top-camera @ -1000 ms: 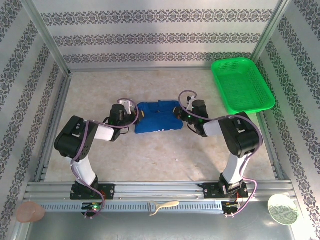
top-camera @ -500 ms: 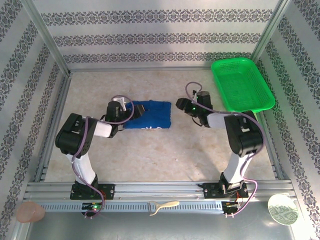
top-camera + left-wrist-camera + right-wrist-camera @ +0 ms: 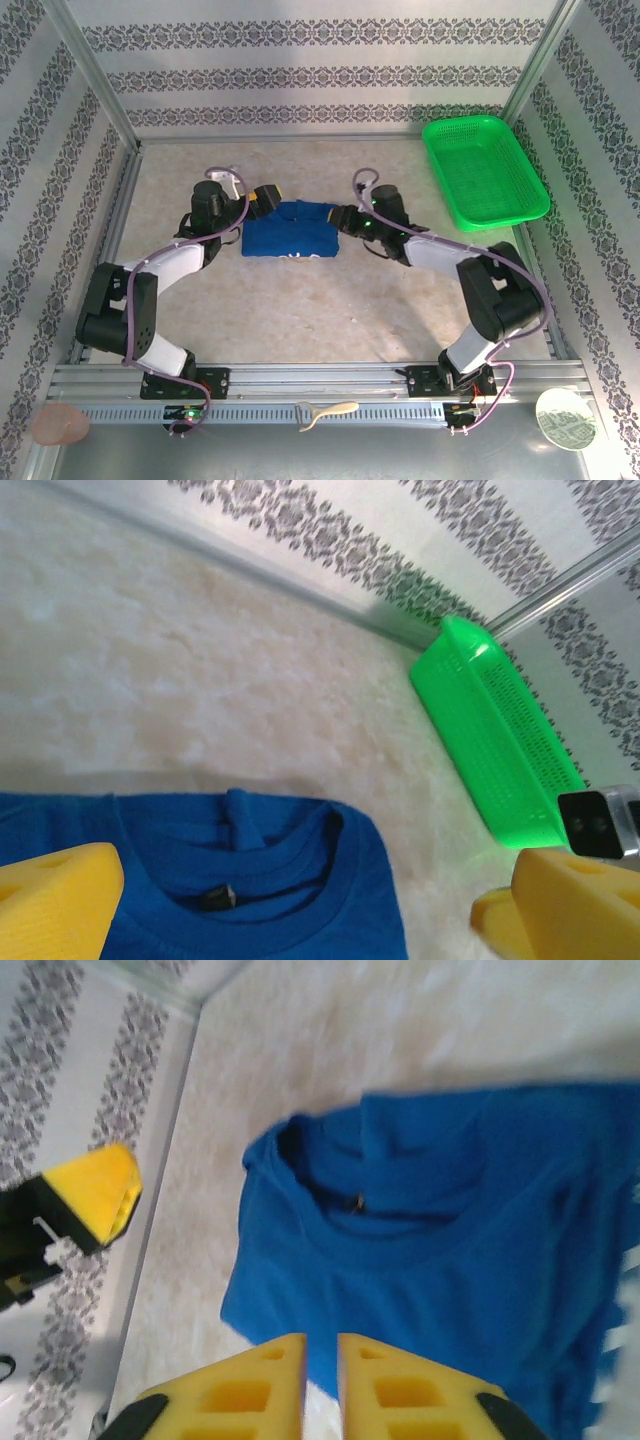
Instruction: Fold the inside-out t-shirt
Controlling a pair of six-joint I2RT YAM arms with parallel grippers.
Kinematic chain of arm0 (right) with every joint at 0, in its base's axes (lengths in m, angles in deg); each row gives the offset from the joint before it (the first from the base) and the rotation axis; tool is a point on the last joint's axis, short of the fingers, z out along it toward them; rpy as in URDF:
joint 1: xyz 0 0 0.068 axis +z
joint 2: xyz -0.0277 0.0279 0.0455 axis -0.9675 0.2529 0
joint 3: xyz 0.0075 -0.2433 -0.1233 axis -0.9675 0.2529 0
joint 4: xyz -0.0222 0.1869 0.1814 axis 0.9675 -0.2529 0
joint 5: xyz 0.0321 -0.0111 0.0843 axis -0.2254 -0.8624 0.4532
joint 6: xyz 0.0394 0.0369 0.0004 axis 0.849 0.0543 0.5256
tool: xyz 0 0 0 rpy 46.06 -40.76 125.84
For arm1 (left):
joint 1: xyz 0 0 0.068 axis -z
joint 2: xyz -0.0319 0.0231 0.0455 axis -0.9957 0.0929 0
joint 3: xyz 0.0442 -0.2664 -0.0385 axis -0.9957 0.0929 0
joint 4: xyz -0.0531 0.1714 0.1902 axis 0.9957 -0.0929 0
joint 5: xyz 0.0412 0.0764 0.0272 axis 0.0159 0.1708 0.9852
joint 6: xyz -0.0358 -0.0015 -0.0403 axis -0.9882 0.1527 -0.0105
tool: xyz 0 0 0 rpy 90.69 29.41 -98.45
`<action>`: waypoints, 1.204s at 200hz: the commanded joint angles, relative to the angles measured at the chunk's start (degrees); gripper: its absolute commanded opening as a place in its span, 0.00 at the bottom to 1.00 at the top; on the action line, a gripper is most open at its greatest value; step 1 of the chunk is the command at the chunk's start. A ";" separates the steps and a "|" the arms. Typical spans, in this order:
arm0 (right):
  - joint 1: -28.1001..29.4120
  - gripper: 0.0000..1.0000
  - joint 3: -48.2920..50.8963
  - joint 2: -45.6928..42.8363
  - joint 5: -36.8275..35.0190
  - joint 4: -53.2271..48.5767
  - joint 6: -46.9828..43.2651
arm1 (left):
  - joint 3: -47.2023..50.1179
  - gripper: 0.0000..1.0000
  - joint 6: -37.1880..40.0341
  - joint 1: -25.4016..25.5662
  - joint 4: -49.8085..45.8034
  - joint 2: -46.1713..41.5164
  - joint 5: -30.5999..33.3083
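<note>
Patterned paper walls close in a pale, mottled counter (image 3: 300,310), with a green mesh basket (image 3: 485,170) well apart at the far right corner. The blue t-shirt (image 3: 290,232) lies about the middle of the counter, a little toward the far side. It is gathered into a compact, roughly rectangular packet whose longer side runs left to right, straight between the two arms.

The left fingers (image 3: 60,900) are released and spread wide, with nothing between them. They hang over the far left corner of the packet, and the left wrist view looks down between them onto the ribbed collar (image 3: 340,865). So the neck of the shirt lies at the middle of the far edge.

The right fingers (image 3: 250,1390) are drawn almost together, with only a thin slit between the pads and no cloth pinched in it. They sit just beside the shirt's right edge near its far corner, pointing left along the packet toward the collar. That picture is blurred, but the tips do not touch the fabric.

Each arm is close to its own end. By my reading the left has the better start on the left end, since it is already spread above it. Any further fold would probably bring one short end across to the other along that left-right line. The right would first need to part its pads before it could take hold.
</note>
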 commanded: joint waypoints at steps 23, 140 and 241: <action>3.07 0.13 -1.48 9.01 -0.37 8.93 6.98 | -4.04 1.00 -2.03 0.04 0.82 9.36 -4.51; -5.53 0.18 -4.36 9.74 6.32 13.18 7.65 | -3.65 1.00 -4.07 -0.33 0.24 8.56 -7.50; -6.74 0.21 -17.93 26.73 2.15 12.06 12.90 | 8.77 1.00 -8.98 1.80 10.91 10.20 -8.71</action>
